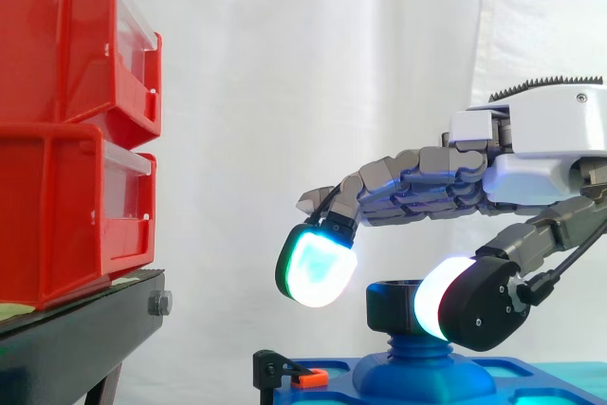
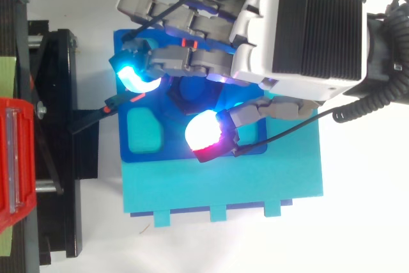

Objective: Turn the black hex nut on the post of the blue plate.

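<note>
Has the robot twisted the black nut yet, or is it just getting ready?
Getting ready, it seems. Done: the robot hand sits over the black nut on the blue post. Now: its glowing pads flank the nut, the finger side not touching. Left: pinch and turn.

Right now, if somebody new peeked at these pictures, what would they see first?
Probably the robot hand reaching in from the right, its glowing fingertips hanging on either side of the black hex nut on the post of the blue plate. After that, the two bright red bins stacked on the black stand at the left.
</note>
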